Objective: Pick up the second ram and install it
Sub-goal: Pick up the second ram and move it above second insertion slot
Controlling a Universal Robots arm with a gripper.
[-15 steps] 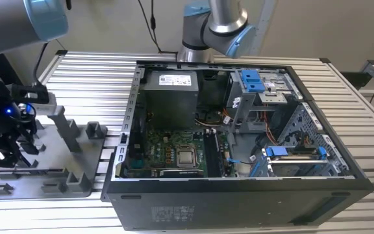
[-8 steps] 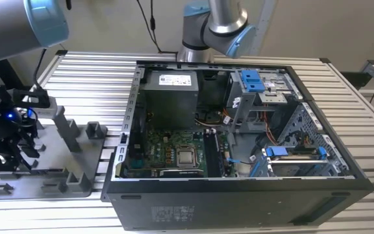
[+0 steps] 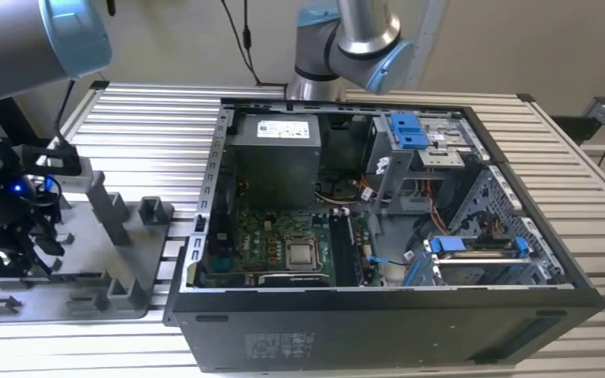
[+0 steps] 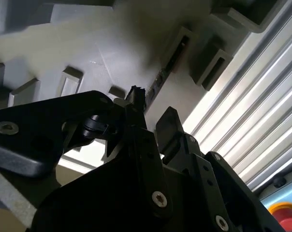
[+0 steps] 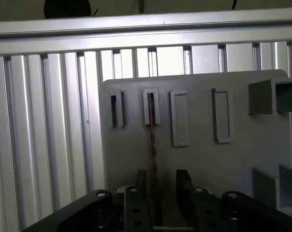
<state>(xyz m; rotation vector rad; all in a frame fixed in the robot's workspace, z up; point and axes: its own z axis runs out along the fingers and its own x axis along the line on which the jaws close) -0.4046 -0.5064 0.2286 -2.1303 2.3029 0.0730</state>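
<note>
Four raised rectangular frames stand in a row on the grey plastic tray, which is matte and moulded and also carries upright blocks. The second ram stands on its thin edge in the second frame counted from the tray's side edge. It shows as one slim dark strip with a reddish line along it, running from that frame down between the claw's two black fingers. The claw is parted, with one finger on each side of the ram. A gap shows beside the stick, so it has hold of nothing. The arm is grey metal with blue caps and bends over the tray, which lies at the edge of the bench on the exterior view's left. The bench top is ribbed aluminium slats. One open black computer case lies on its side across the middle of the bench. It holds one green motherboard with a square silver processor socket, one grey power supply bearing a white printed label, and several blue plastic tabs. Pale print marks the case's near wall. In the second wrist view, one red button sits on a yellow base.
</note>
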